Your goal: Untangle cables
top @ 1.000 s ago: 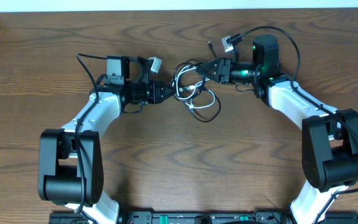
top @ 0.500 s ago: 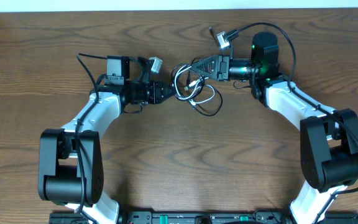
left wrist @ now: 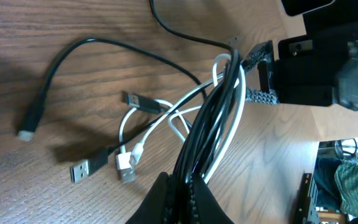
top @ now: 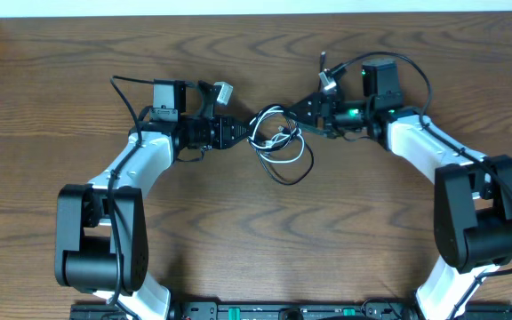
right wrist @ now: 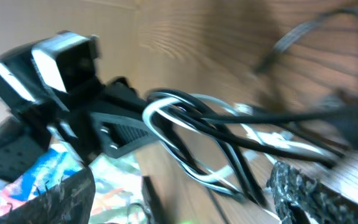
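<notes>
Black and white, thin and limp, the cables (top: pixel 274 140) with small plug ends hang in a loose knot of loops above the brown wood-grain desk (top: pixel 256 240). They start right at the tip of the black two-finger left pincer (top: pixel 241 133). That pincer is clamped on a sheaf of several black strands and a white one. The rest fans out beyond it, with one black loop trailing off to the near side of it.

By the look of them the cables are light, soft and a little slick. They should follow any pull and slide over one another, but the small metal-tipped plugs (left wrist: pixel 82 169) are likely to snag in a loop. I would take hold on a single strand just behind its plug, away from the crossing, and draw it out while the clamped sheaf acts as an anchor.

On the far side of the knot from the left pincer, the black two-finger right pincer (top: pixel 299 113) stands spread wide. Strands pass between its fingers, and it grips nothing that I can see.

A second ago the right pincer was narrower and sat a little further from the left pincer. It has since opened and dropped in closer. The trailing loop has sagged further out, and the left pincer has not budged.
</notes>
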{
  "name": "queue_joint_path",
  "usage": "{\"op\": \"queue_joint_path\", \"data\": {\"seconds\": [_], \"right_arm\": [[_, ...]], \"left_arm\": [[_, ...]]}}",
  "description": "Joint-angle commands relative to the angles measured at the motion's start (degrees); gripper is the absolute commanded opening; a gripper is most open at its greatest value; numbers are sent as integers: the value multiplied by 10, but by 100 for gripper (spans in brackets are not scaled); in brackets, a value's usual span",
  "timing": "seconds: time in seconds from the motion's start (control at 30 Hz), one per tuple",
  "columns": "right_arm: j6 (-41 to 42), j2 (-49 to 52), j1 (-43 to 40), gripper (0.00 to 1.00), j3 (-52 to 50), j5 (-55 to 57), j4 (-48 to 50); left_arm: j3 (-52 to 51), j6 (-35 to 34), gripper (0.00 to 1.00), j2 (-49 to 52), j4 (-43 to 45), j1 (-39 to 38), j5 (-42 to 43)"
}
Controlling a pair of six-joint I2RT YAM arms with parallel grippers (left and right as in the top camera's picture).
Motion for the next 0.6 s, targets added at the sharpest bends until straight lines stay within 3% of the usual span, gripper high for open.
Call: {"op": "queue_joint_path", "data": {"seconds": [0.0, 0.13, 0.23, 0.43, 0.57], "right_arm": [[-54, 1, -23, 86, 1, 11, -20], [-52, 1, -37, 85, 1, -19, -15], [-38, 1, -38, 82, 1, -105, 38], [0, 1, -5, 49, 1, -119, 82], [1, 1, 23, 44, 1, -77, 82]], "left_arm": [[1, 18, 7, 9, 2, 0, 5], [1, 24, 7, 9, 2, 0, 5], [1, 30, 8, 9, 3, 0, 5], [1, 30, 8, 9, 3, -7, 5], [1, 37, 7, 9, 2, -17, 2]]}}
